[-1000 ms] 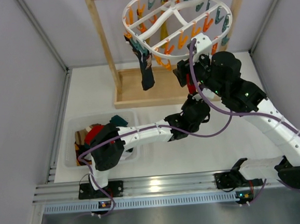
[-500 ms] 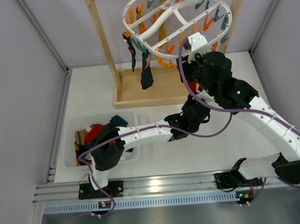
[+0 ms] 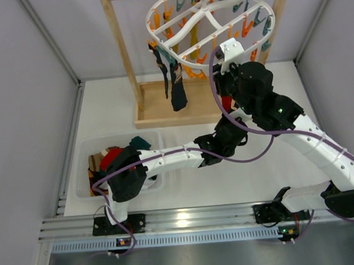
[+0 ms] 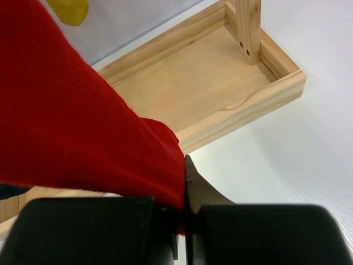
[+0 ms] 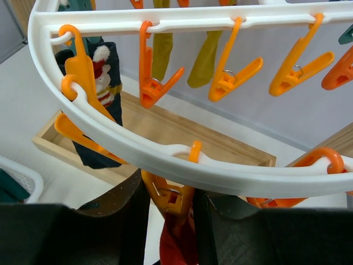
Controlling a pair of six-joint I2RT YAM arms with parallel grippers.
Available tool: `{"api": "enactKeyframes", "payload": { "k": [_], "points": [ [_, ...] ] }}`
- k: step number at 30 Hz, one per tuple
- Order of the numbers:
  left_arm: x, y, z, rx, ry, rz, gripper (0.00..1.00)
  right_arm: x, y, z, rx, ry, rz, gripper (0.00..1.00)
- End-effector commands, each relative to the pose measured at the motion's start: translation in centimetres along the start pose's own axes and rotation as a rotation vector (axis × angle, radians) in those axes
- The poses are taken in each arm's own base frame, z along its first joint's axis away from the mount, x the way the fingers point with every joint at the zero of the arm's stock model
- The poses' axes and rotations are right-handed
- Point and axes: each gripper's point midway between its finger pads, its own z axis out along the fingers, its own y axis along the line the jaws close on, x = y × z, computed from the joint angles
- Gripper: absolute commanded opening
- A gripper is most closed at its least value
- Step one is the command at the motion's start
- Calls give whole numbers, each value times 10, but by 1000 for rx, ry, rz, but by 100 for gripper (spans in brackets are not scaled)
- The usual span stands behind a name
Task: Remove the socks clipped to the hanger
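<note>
The white oval hanger (image 3: 211,19) hangs from the wooden stand, its rim (image 5: 165,160) crossing the right wrist view. My right gripper (image 3: 224,73) (image 5: 168,204) is shut around an orange peg (image 5: 168,196) under the rim. A red sock (image 5: 179,243) hangs from that peg. My left gripper (image 3: 232,127) (image 4: 185,182) is below, shut on the red sock's lower part (image 4: 71,110). A dark navy sock (image 3: 177,89) (image 5: 99,110) hangs clipped at the hanger's left. Mustard yellow socks (image 5: 204,61) hang at the back.
The wooden stand's flat tray base (image 3: 163,109) (image 4: 209,83) lies under the hanger, with upright posts (image 3: 121,45) at either side. A clear bin (image 3: 91,170) holding several socks sits at the front left by the left arm's base.
My right gripper has closed on the orange peg. The hanger has tilted and the dark socks have swung. The left arm has held still.
</note>
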Motion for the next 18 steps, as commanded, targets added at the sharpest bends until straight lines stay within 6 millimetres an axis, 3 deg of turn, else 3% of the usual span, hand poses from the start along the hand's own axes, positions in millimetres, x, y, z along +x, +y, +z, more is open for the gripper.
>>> {"api": "enactKeyframes", "payload": {
  "k": [1,7,8,10,17,18],
  "points": [
    [-8,4,-4,7,-17,-27,0,-49,-6,-9,17,-178,66,13],
    [14,8,-4,26,29,-68,0,-46,-8,-15,18,-181,77,11],
    [19,12,-3,26,40,-84,0,-45,-8,-16,18,-185,82,2],
    [26,16,-2,23,56,-83,0,-47,-9,-19,14,-197,94,0],
    [34,40,-21,-14,89,-103,0,-38,-11,-21,18,-166,84,2],
    [22,54,-28,-44,71,-132,0,-33,-11,-20,22,-150,76,2]
  ]
}}
